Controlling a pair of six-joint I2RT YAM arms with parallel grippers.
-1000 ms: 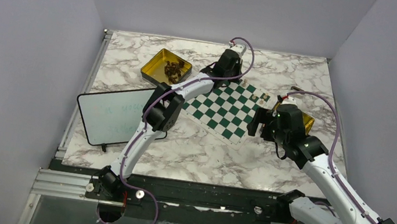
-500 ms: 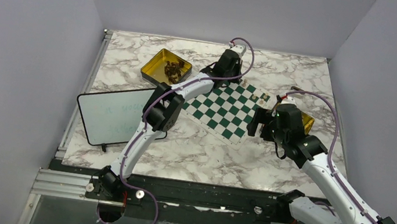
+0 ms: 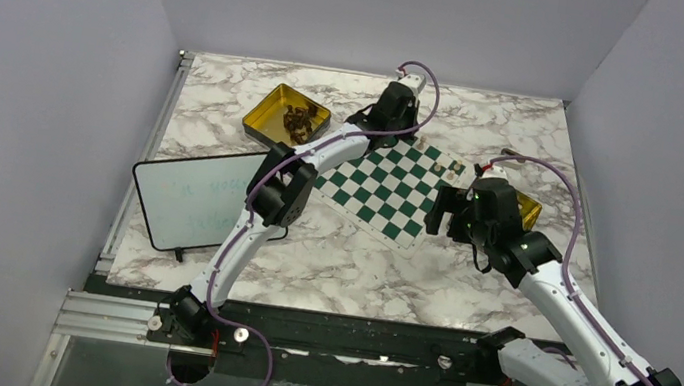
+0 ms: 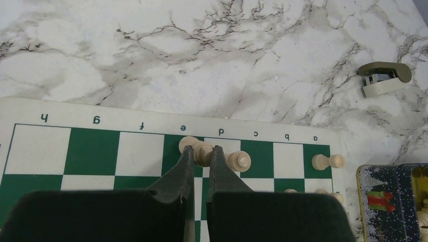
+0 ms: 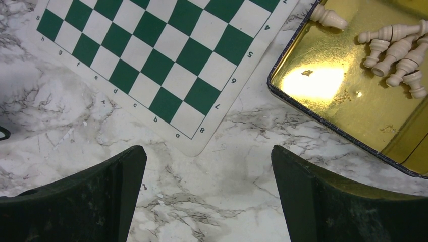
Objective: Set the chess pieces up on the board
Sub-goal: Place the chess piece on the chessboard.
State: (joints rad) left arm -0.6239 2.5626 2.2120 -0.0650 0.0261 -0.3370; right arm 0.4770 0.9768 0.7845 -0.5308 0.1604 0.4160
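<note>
The green and white board (image 3: pixel 381 188) lies in the middle of the marble table. In the left wrist view my left gripper (image 4: pixel 202 152) is shut on a pale chess piece (image 4: pixel 204 154) over the board (image 4: pixel 96 151), at its lettered edge row near e and d. A second pale piece (image 4: pixel 237 161) stands just right of the fingers and another (image 4: pixel 328 161) stands at a. My right gripper (image 5: pixel 207 151) is open and empty, above bare marble just off the board's corner (image 5: pixel 151 65). Several pale pieces (image 5: pixel 398 50) lie in a gold tin (image 5: pixel 343 96) to its right.
A gold tin (image 3: pixel 274 108) holding dark pieces stands at the back left. A black-framed whiteboard (image 3: pixel 191 197) lies at the left. A small beige stapler (image 4: pixel 386 78) sits on the marble beyond the board. The right tin (image 3: pixel 529 212) is partly hidden behind my right arm.
The right arm has shifted very slightly. The left arm and the pieces on the board have not visibly moved.
</note>
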